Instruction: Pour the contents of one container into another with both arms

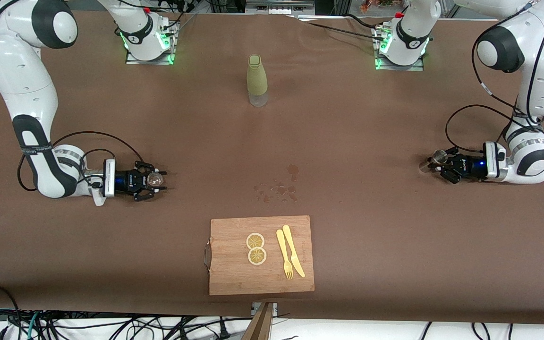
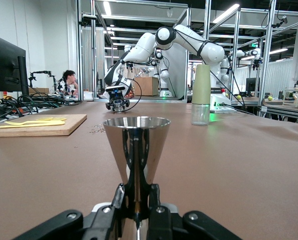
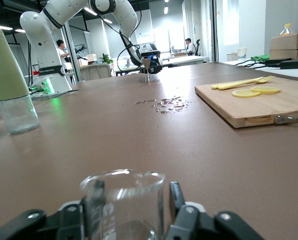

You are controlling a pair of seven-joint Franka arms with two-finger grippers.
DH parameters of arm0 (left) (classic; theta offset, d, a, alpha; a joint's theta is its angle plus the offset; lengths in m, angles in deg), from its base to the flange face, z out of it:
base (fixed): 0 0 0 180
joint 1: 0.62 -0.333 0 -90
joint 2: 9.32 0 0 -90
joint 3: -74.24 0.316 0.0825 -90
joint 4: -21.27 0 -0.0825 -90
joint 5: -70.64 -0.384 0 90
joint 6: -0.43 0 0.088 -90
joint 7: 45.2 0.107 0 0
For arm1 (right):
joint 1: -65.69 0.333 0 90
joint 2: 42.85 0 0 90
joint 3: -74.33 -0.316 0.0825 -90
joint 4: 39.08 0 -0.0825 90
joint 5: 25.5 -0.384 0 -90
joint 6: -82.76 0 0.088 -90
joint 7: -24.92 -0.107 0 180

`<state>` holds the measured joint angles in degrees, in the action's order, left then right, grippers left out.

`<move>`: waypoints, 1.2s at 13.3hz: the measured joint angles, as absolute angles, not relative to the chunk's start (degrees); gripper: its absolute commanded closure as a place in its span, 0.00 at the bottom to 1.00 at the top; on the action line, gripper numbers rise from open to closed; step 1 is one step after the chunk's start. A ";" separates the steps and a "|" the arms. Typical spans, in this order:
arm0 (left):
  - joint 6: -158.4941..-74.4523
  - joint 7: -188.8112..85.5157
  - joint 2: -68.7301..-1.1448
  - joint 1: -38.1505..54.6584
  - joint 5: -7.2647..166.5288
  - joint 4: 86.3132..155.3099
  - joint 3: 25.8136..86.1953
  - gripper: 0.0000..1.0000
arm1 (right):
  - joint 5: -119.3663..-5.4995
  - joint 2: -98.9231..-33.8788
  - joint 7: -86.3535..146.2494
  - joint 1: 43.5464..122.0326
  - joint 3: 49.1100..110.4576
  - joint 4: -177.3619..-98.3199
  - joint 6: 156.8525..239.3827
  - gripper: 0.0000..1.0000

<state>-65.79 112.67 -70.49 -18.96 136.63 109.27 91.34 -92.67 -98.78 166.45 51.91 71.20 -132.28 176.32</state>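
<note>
A steel jigger [image 1: 436,157] stands upright at the left arm's end of the table, and my left gripper [image 1: 442,165] lies low and level, shut on its narrow waist. In the left wrist view the jigger's cone [image 2: 136,142] rises straight out of the left gripper [image 2: 137,194]. At the right arm's end a clear glass beaker [image 1: 154,179] sits between the fingers of my right gripper [image 1: 158,181]. In the right wrist view the beaker [image 3: 123,200] fills the right gripper [image 3: 133,202], which stands open, one finger [image 3: 176,197] clear of the glass.
A bottle with an olive-green sleeve [image 1: 257,80] stands mid-table near the bases. Water drops [image 1: 279,189] lie on the brown cloth. Nearer the front camera, a wooden board [image 1: 234,276] carries two lemon slices [image 1: 256,248] plus a yellow fork [image 1: 284,257] and knife [image 1: 293,250].
</note>
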 measured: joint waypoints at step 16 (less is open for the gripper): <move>-68.08 77.09 -65.37 -19.16 125.01 99.27 105.01 0.00 | -78.45 -87.82 128.68 47.18 75.36 -129.48 171.92 0.00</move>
<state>-68.08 77.09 -65.37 -19.16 125.01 99.27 105.01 -78.45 -87.82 128.68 47.18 75.36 -129.48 171.92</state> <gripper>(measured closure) 0.000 0.000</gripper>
